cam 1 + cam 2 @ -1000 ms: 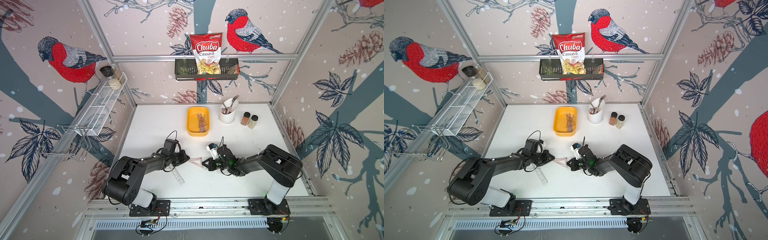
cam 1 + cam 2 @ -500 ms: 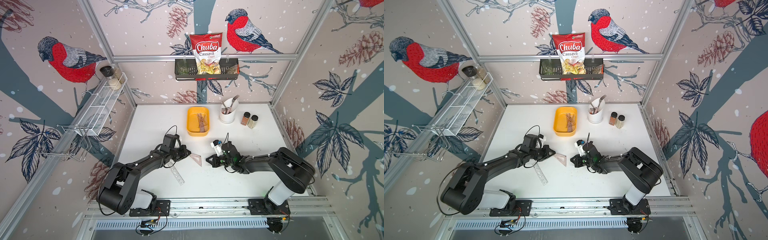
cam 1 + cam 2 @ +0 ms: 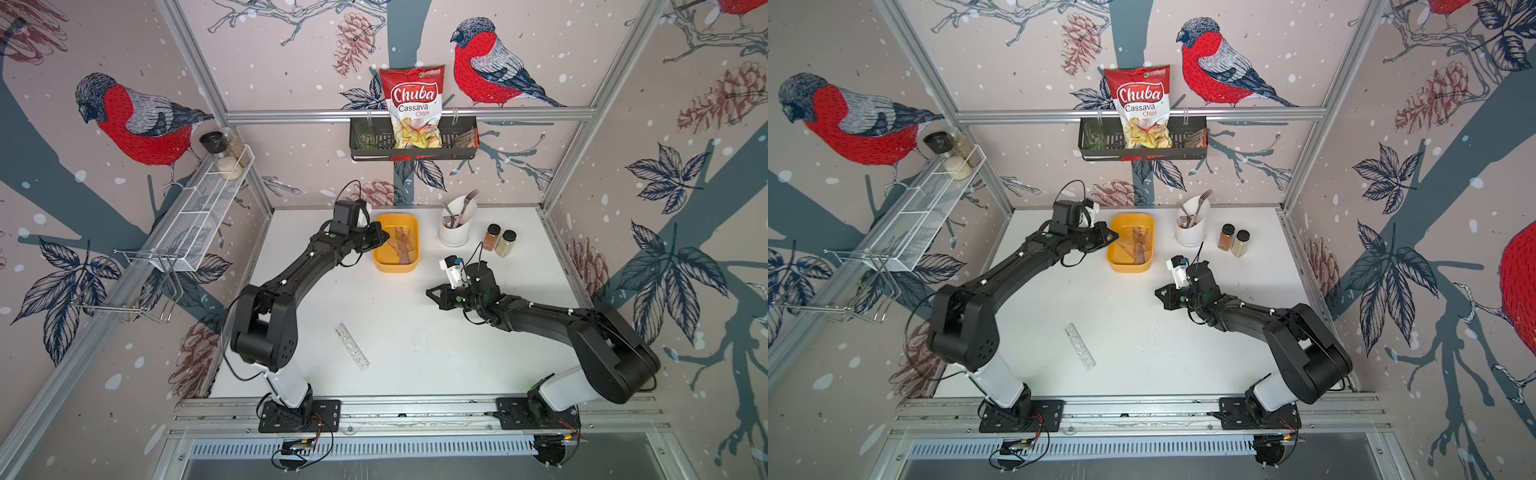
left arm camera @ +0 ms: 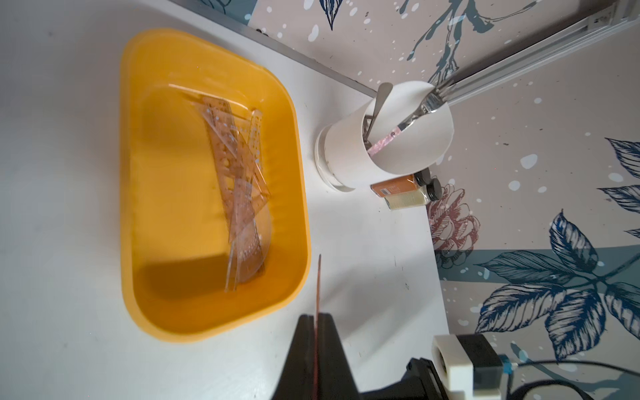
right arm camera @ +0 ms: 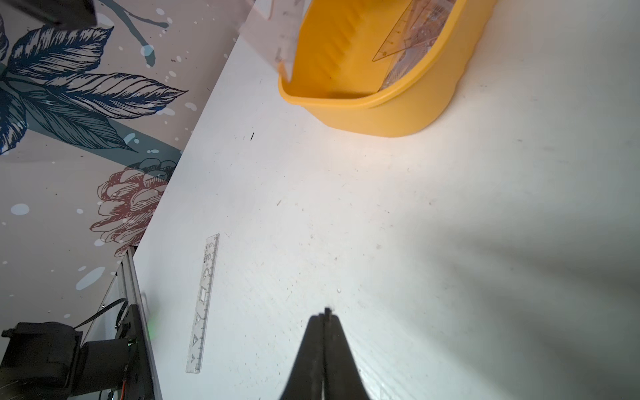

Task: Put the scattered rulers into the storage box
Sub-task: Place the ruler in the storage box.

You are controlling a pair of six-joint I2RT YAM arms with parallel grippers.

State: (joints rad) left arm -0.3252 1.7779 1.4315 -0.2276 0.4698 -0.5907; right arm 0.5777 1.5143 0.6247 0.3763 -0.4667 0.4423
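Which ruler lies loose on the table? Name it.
The clear straight stencil ruler; the rest lie in the storage box or in the left gripper.

Looks over a white table (image 4: 52,242) onto a yellow box (image 4: 128,166) with a heap of pinkish see-through rulers (image 4: 235,162) lying crossed along one long wall, a half-round protractor (image 4: 251,251) at the heap's end nearest the camera. Grips a thin pinkish ruler (image 4: 319,277) edge-on in the gripper (image 4: 317,317), black jaws pressed flat against both its faces, tip showing just beside the box's rim. Takes in, past the box, a white cup (image 4: 346,149) with a fork (image 4: 426,107) and a spoon (image 4: 379,100), and two dark-lidded jars (image 4: 394,188) touching each other by the wall.
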